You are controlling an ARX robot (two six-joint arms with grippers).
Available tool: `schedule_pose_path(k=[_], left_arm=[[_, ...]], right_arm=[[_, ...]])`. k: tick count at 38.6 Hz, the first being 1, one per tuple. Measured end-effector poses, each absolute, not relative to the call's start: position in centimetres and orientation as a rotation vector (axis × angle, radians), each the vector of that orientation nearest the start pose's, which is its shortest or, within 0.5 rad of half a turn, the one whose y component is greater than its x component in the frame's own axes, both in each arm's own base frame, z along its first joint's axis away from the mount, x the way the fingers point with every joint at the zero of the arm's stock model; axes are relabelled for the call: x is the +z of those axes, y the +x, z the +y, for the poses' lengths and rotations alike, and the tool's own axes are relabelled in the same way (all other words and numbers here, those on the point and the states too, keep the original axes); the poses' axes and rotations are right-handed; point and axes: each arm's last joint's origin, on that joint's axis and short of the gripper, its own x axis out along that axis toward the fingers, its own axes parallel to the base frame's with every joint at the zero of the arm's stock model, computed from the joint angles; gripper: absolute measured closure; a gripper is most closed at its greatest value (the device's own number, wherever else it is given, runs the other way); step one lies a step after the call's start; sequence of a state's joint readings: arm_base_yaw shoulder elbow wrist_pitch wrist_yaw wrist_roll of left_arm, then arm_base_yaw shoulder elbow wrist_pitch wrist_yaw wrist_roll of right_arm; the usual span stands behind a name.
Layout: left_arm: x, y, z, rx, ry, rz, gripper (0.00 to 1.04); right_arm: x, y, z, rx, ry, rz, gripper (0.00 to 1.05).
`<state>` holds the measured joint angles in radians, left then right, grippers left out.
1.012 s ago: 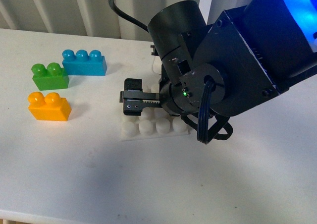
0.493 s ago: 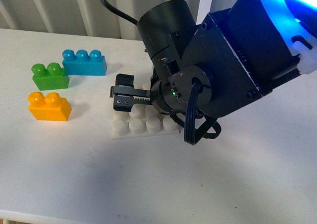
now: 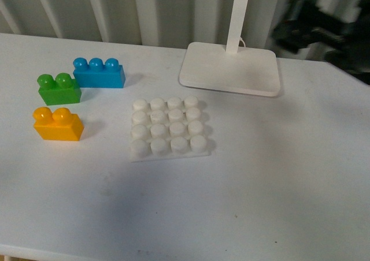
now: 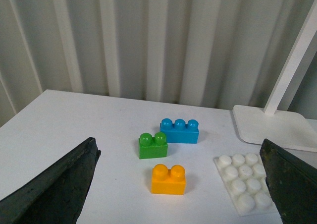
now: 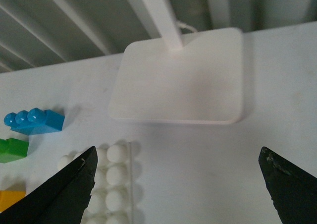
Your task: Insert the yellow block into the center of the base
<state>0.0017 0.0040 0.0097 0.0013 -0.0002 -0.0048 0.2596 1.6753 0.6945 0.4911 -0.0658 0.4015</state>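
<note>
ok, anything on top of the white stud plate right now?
Nothing. All sixteen studs of the plate are bare. The yellow block sits on the table to its left, apart from it. The plate's underside is hidden.

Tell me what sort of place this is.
Probably a robot practice bench, not a home: a plain white table against a ribbed white wall, a lamp stand, and only toy pieces laid out: the yellow block, a green brick, a blue brick and the studded white base.
</note>
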Motion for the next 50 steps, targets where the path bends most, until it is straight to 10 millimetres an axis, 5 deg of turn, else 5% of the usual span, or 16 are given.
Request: schedule_pose_path(k=[5,9,13,28,50], left_arm=[[16.7,9.7,0.0,0.002,-0.005,-0.007,0.06],[16.7,9.7,0.0,0.002,-0.004,-0.007,0.06],[16.7,9.7,0.0,0.003,-0.005,-0.007,0.06],[16.7,9.7,0.0,0.002,-0.005,-0.007,0.06],[16.7,9.7,0.0,0.002,-0.005,-0.007,0.06]], right_arm=[[16.8,27.1,4.8,0.198,0.309,0.467,0.1],[18.3,23.4,2.2,0.034,0.141,0.134,0.28],[19.0,20.7,0.5,0.008,0.071,0.027,0.42],[17.7,16.5,0.0,0.0,0.006,0.01,1.04],[16.6,13.1,0.0,0.0,0.003,0.003,1.04]])
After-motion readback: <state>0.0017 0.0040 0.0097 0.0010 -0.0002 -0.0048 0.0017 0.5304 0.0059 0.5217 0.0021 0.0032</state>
